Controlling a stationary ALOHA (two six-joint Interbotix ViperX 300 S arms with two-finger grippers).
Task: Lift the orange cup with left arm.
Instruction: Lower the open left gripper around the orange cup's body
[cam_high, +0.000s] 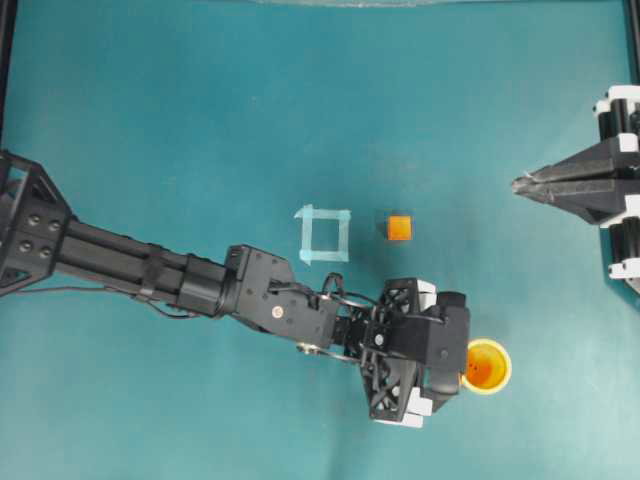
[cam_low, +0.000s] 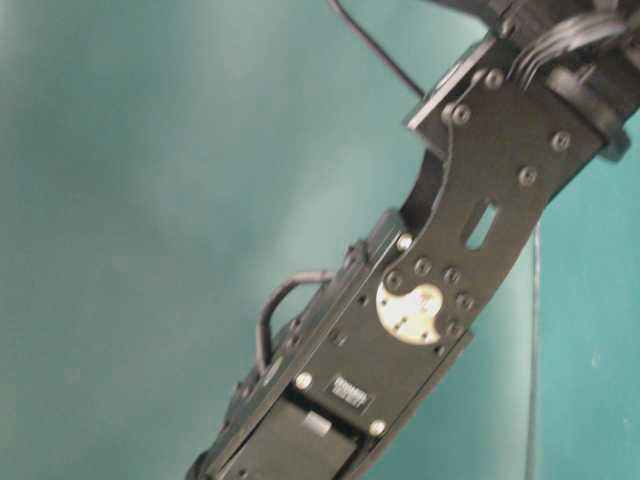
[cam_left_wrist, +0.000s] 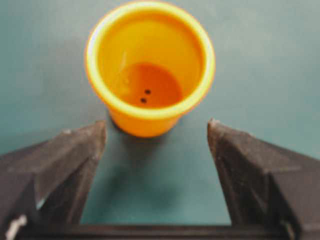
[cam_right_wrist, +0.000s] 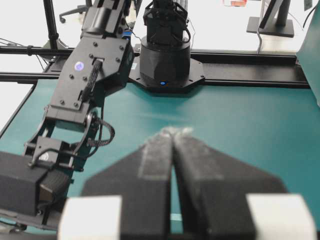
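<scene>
The left arm (cam_high: 200, 285) reaches across the teal table (cam_high: 150, 120), its gripper (cam_left_wrist: 157, 131) spread wide, fingers (cam_left_wrist: 65, 155) either side of empty mat just short of the orange cup (cam_left_wrist: 150, 67); the cup stands upright, untouched, near the table's lower right. The right gripper (cam_right_wrist: 172, 137) sits pinched together, well apart; a small orange cube (cam_high: 399, 228) lies beside a pale tape square (cam_high: 323, 235).

Overhead looks straight down; wrist views (close) face along the teal table (cam_high: 150, 120).
</scene>
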